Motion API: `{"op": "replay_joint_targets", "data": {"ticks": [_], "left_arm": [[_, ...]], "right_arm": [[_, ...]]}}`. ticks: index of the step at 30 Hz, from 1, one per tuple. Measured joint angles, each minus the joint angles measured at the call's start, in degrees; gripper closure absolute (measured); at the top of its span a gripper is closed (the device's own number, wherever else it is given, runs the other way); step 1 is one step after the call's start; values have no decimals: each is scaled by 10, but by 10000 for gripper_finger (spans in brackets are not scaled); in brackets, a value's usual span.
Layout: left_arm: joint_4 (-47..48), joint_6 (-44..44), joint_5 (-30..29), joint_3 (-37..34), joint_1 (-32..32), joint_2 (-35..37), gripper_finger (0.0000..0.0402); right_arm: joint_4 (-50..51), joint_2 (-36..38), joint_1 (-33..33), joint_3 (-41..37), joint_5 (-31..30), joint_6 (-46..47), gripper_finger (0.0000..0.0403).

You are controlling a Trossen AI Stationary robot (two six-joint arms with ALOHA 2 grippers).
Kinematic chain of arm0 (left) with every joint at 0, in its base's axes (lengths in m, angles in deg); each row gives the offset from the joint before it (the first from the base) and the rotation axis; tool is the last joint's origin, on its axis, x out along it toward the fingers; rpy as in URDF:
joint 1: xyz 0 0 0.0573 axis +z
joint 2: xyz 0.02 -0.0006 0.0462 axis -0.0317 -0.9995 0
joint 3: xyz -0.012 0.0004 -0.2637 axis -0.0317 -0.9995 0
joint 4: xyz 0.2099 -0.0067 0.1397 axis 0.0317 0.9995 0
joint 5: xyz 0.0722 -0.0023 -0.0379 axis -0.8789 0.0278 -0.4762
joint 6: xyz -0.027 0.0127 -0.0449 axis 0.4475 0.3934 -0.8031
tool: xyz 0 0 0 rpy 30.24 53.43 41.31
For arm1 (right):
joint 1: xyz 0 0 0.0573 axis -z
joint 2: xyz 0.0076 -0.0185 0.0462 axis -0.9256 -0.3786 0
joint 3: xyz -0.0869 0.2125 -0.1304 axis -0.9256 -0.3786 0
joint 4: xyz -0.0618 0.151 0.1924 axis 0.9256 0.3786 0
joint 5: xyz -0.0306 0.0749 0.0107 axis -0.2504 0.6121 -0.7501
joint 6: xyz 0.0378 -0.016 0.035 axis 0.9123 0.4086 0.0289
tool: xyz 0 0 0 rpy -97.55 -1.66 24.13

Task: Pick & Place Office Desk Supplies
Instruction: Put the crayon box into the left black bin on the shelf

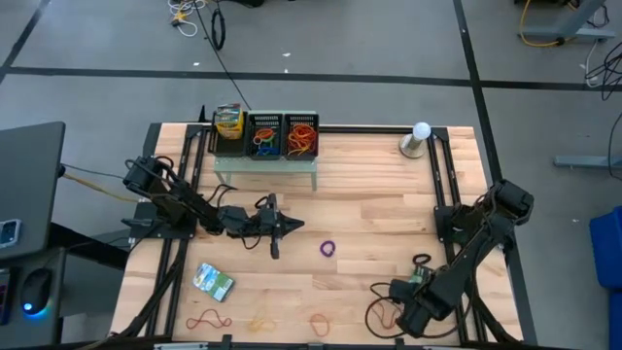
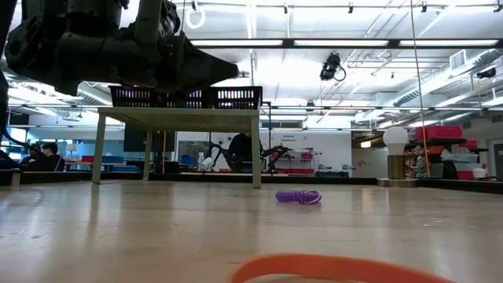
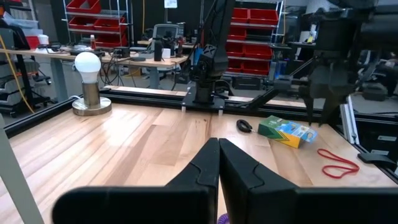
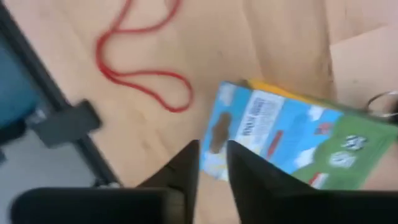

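High view: the worktop (image 1: 369, 209) is pale wood planks in a black frame. The left tool (image 1: 292, 226) hangs over the middle, its dark fingers pinched together on nothing. A thin purple band (image 1: 328, 249) lies coiled just beside it. A flat green packet (image 1: 213, 281) rests near the left front corner, with tan and orange loops (image 1: 209, 319) along the front edge. The right tool (image 1: 420, 292) sits near the right front corner.

Low view: the purple band (image 2: 299, 196) lies flat on the wood; black mesh trays (image 2: 189, 97) stand on a pale shelf (image 2: 179, 116).

Left wrist view: a rounded bulb (image 3: 87, 63) stands on a metal base.

Right wrist view: the right tool (image 4: 213, 163) has a narrow gap straddling the edge of a glossy blue-green packet (image 4: 298, 146), beside a wavy red loop (image 4: 142, 78); whether it grips I cannot tell.
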Motion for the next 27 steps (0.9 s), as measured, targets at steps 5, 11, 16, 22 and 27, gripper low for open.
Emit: {"op": "replay_joint_targets", "data": {"ticks": [5, 11, 16, 22, 27], "left_arm": [[0, 1, 0, 0, 0, 0, 391], [0, 1, 0, 0, 0, 0, 391], [0, 2, 0, 0, 0, 0, 391], [0, 2, 0, 0, 0, 0, 391], [0, 2, 0, 0, 0, 0, 391]], "right_arm": [[30, -28, -24, 35, -6, 73, 240], [106, -106, -39, 98, 6, 77, 175], [172, -166, -39, 139, -6, 85, 125], [181, -208, -46, 156, -22, 100, 98], [191, -214, -53, 156, -23, 131, 120]]}}
